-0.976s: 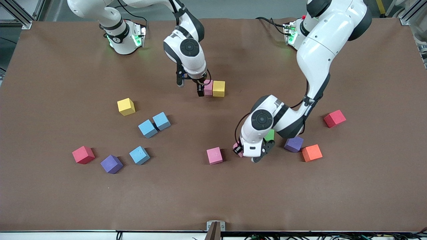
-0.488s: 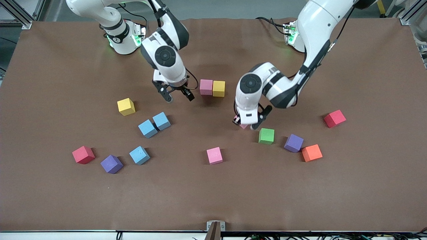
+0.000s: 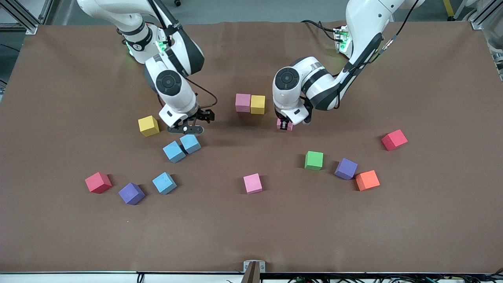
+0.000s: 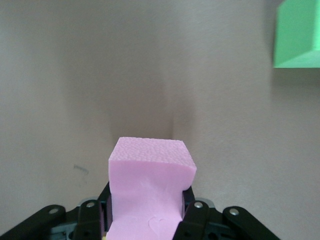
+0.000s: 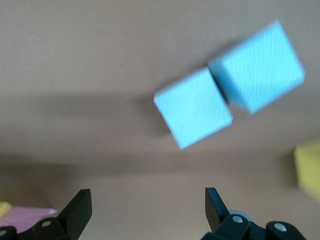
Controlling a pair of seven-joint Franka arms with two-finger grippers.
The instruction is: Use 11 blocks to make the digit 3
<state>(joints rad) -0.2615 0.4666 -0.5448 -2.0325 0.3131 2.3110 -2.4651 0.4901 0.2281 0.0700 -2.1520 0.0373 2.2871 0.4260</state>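
Note:
My left gripper is shut on a pink block and hangs just above the table, beside the touching pink block and yellow block; no digit 3 figure is in view. My right gripper is open and empty over two touching light blue blocks, near a lone yellow block. Loose on the table lie a light blue block, a purple block, a pink block, a green block, a second purple block and an orange block.
Two red cubes lie apart, one toward the right arm's end and one toward the left arm's end. A metal bracket sits at the table edge nearest the front camera.
My left gripper carried the pink block from beside the green block up toward the pink-and-yellow pair. My right gripper left that pair, open, and swung over to the two light blue blocks.

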